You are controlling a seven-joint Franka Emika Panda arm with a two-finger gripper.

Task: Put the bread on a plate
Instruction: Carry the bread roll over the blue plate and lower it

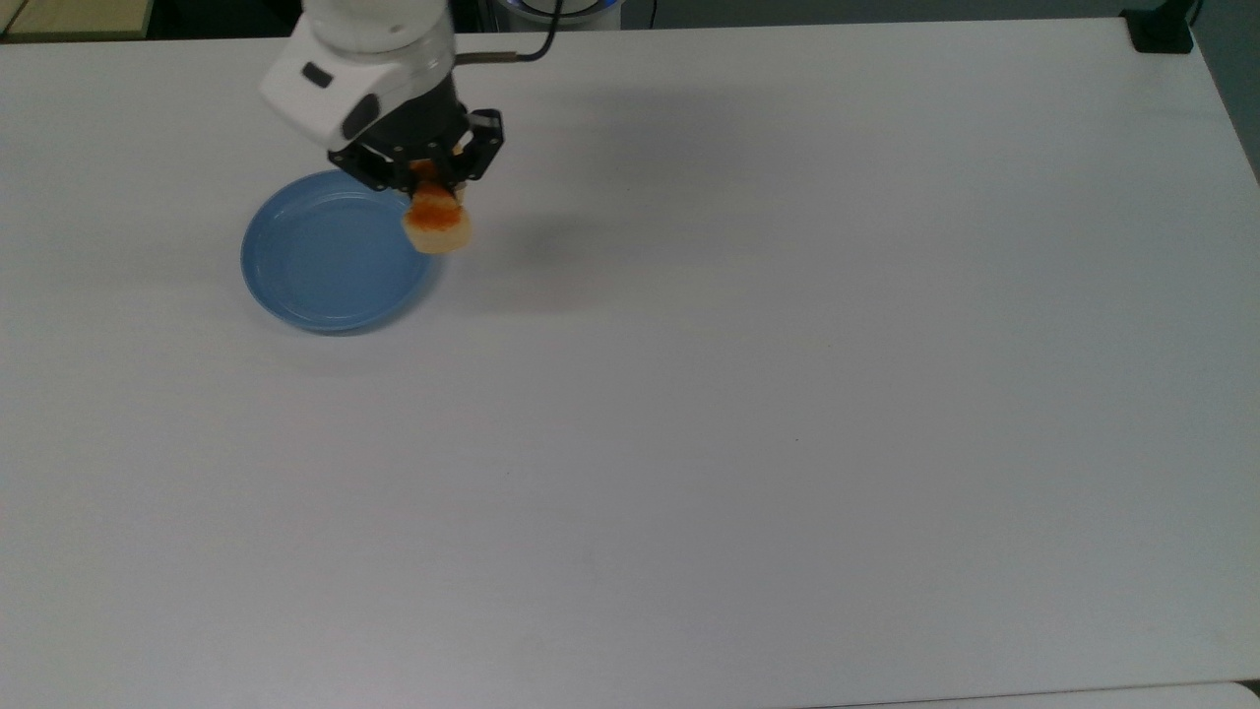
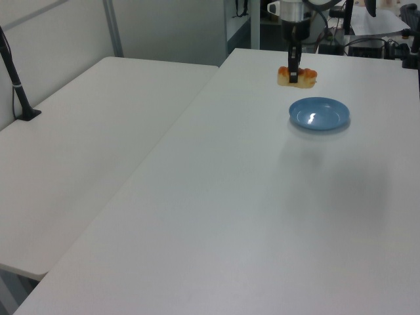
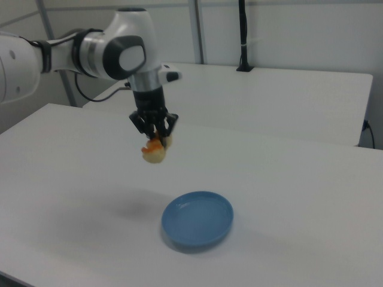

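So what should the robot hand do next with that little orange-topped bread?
Probably carry it a bit further over the round light-blue plate, then lower it. The gripper holds the small orange-topped bread in the air, apparently short of the plate's middle.

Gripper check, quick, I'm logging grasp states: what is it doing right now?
Gripper: closed on the bread, held in the air clear of the table, not yet set on the plate.

White table (image 1: 787, 394), light-blue plate (image 1: 330, 256) resting on it
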